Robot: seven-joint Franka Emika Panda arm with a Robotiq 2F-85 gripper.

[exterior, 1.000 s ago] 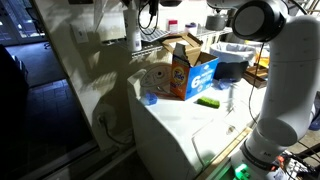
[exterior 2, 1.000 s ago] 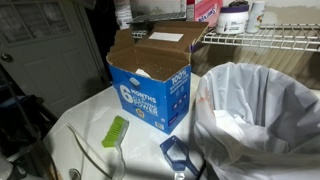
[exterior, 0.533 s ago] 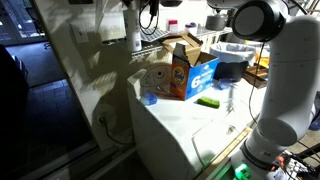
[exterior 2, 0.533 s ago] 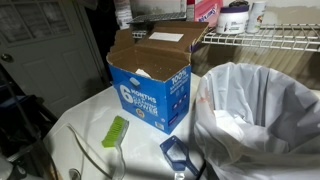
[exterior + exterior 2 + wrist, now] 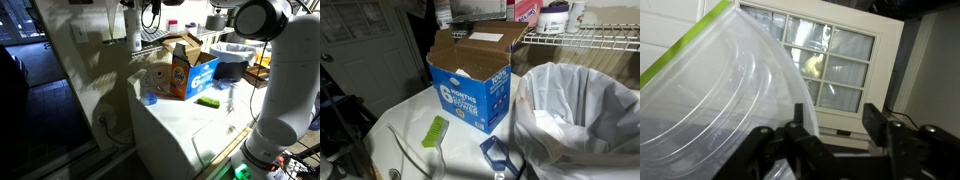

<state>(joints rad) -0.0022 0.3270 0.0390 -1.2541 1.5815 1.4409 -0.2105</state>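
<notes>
clear plastic dustpan, end effector adj.

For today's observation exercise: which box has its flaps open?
The blue box on the white top; the pink box sits up on the wire shelf.

- In an exterior view the box stands on the top.
- The brush lies on the top, before the box.
- The bin stands right of the box, with the shelf above and behind it.
- In the wrist view the dustpan lies left of the gripper, with a window behind.
</notes>
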